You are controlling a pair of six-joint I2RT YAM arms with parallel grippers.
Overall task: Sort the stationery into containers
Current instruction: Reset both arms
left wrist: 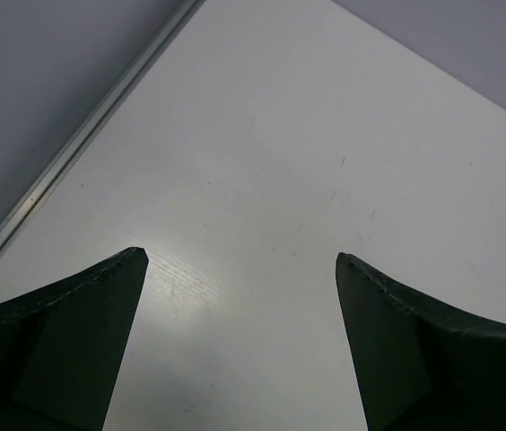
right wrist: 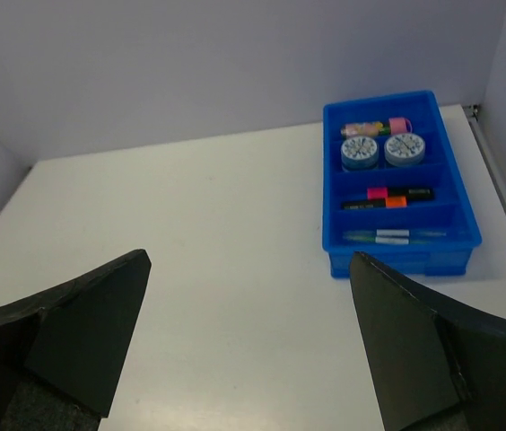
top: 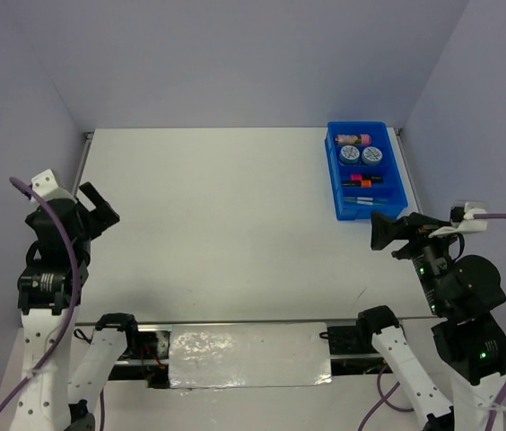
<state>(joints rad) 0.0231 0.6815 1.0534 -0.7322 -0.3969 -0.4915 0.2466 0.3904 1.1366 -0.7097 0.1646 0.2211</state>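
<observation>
- Worktop [top: 217, 224], white, with pale walls [top: 235, 63] on the far and both side edges; a purple cable [top: 51, 224] loops off each arm.
- Blue tray [top: 333, 171] sits at the far right corner, beside the right wall, long axis running near to far.
- All stationery lies in the tray, long axes across it.
- Farthest compartment: pink bottle [right wrist: 374, 127] on its side, cap towards the right wall.
- Next: two round tubs [right wrist: 359, 151] side by side, lids up.
- Next: two highlighters [right wrist: 388, 193], one pink-capped, one orange-capped, parallel.
- Nearest: thin pens [right wrist: 392, 236].
- Left pincer [left wrist: 242, 260] spread wide, holding nothing, over bare worktop at the left edge.
- Right pincer [right wrist: 250, 260] spread wide, holding nothing, just short of the tray's near end.
</observation>
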